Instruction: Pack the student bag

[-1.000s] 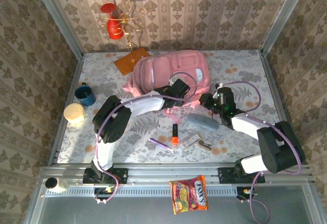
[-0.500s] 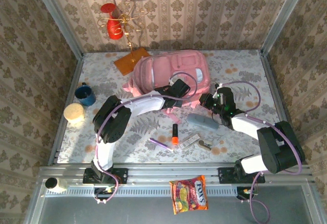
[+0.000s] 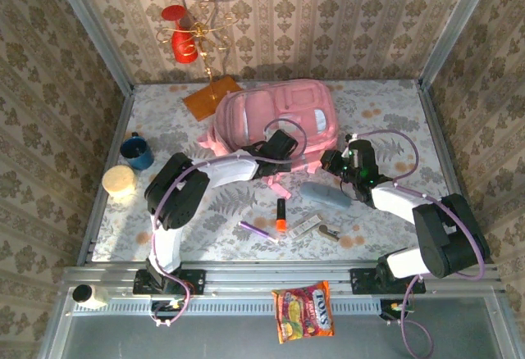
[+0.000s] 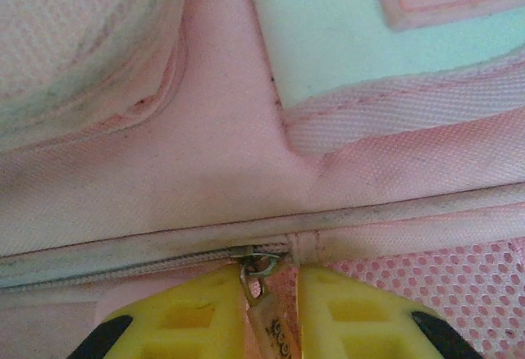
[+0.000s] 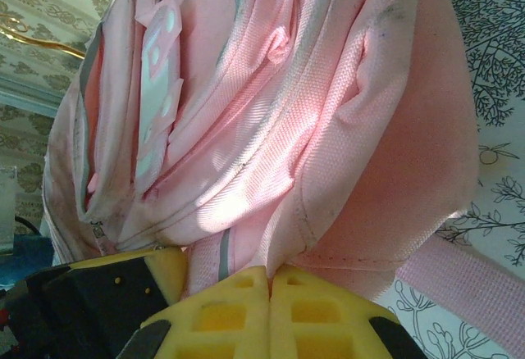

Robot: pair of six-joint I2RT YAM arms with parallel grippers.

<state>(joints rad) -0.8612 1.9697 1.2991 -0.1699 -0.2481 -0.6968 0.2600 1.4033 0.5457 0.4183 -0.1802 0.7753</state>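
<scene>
The bag (image 3: 275, 117) lies at the table's (image 3: 394, 105) far centre. The left gripper (image 4: 273, 281) is closing around its zipper pull (image 4: 271, 326). The right gripper (image 5: 269, 289) is clenched at the bag's near edge; it grips fabric.

Soft pink student bag (image 3: 279, 113) lies front-up — white patch (image 4: 353, 39) showing.

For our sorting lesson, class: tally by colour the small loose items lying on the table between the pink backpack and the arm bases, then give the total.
Grey-blue: 1, the pouch
Orange and black: 1, the stick
Purple: 1, the pen
Whitish: 1, the flat packet
Dark metal: 1, the small metal piece
Total: 5
</scene>
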